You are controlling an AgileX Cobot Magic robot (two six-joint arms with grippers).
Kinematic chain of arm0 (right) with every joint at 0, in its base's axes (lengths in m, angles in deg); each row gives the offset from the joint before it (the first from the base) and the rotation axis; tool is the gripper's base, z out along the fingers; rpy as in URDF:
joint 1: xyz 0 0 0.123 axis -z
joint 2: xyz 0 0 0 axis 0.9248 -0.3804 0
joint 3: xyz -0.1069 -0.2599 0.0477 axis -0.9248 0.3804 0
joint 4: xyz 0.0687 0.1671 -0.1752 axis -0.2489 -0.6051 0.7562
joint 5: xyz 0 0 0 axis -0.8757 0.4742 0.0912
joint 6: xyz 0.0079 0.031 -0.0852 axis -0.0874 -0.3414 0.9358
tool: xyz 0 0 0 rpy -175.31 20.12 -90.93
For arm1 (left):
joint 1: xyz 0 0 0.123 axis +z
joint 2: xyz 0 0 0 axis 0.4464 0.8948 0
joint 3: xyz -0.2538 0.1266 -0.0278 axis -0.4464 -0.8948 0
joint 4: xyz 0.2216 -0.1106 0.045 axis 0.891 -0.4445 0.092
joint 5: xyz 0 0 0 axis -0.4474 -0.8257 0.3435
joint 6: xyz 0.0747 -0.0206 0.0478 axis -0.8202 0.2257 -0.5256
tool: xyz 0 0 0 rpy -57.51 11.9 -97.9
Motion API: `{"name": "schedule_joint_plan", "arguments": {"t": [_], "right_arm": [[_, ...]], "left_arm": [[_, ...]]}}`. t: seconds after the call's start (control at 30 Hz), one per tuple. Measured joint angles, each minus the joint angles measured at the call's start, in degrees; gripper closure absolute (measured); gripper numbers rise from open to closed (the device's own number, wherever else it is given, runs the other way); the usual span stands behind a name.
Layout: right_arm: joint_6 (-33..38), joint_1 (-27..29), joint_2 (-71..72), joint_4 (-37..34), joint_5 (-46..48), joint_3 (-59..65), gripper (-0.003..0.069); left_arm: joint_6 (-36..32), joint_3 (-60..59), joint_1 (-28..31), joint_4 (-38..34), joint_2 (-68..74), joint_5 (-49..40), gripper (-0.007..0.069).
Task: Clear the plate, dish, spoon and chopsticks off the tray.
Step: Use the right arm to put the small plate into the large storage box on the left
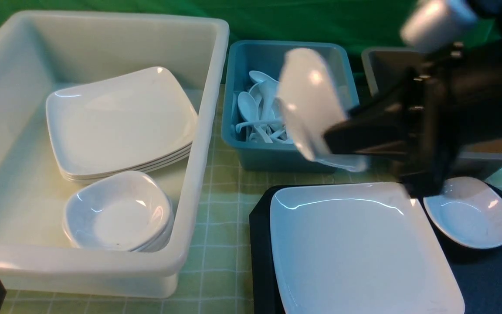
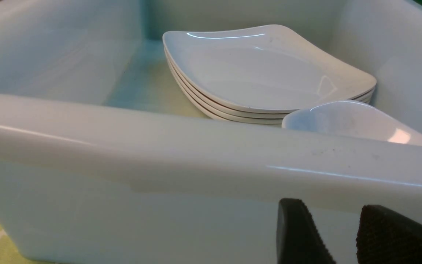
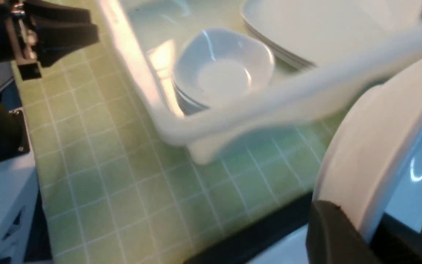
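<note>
White and glossy, the small dish (image 1: pixel 307 100) is clamped by its rim in the right gripper (image 1: pixel 336 139), with the jaws closed on the edge. It hangs nearly vertical in front of the blue tub (image 1: pixel 259 161) of spoons (image 1: pixel 255 113), at 12 o'clock from the plate (image 1: pixel 355 248). A rim grip is probably used because a shallow dish offers no other purchase, and the tilt follows from that grip. Blur indicates that the arm is in motion.

The plate lies flat on the black tray (image 1: pixel 260 244). A second dish (image 1: pixel 473 213) sits on the tray at the plate's 2 o'clock, just beside it. No spoon or chopsticks show on the visible part of the tray.

The probable destination is the white tub (image 1: pixel 203 131) at 9 o'clock. Matching dishes (image 1: pixel 118 213) are stacked there at 6 o'clock of a plate stack (image 1: pixel 120 122), so items are sorted by type.

The left gripper (image 2: pixel 337 234) waits outside the white tub's near wall, jaws apart, holding nothing.
</note>
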Motion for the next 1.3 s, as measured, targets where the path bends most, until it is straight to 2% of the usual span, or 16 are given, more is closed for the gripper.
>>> {"name": "schedule_joint_plan", "arguments": {"t": [0.03,0.13,0.27,0.37,0.63,0.8,0.87,1.13,1.3], "right_arm": [[3.2,-4.6,-4.7,2.0,-1.8,-3.7,0.0632],[8.3,-13.3,-15.5,10.2,-5.6,-12.4,0.0632],[9.5,-20.0,-25.7,20.8,-6.3,-22.5,0.0631],[9.5,-22.9,-32.6,26.1,-6.2,-27.7,0.0630],[10.6,-24.9,-43.1,33.8,-8.4,-30.0,0.0614],[10.6,-25.0,-44.4,35.3,-9.5,-30.3,0.0582],[10.6,-25.0,-44.4,35.4,-10.1,-30.4,0.0547],[10.6,-25.9,-44.3,35.7,-9.3,-31.3,0.0331],[10.6,-27.0,-40.5,36.2,-7.4,-32.7,0.0320]], "left_arm": [[0.0,0.0,0.0,0.0,0.0,0.0,0.0396],[0.0,0.0,0.0,0.0,0.0,0.0,0.0396],[0.0,0.0,0.0,0.0,0.0,0.0,0.0396],[0.0,0.0,0.0,0.0,0.0,0.0,0.0396],[0.0,0.0,0.0,0.0,0.0,0.0,0.0396],[0.0,0.0,0.0,0.0,0.0,0.0,0.0396],[0.0,0.0,0.0,0.0,0.0,0.0,0.0396],[0.0,0.0,0.0,0.0,0.0,0.0,0.0396],[0.0,0.0,0.0,0.0,0.0,0.0,0.0396]]}}
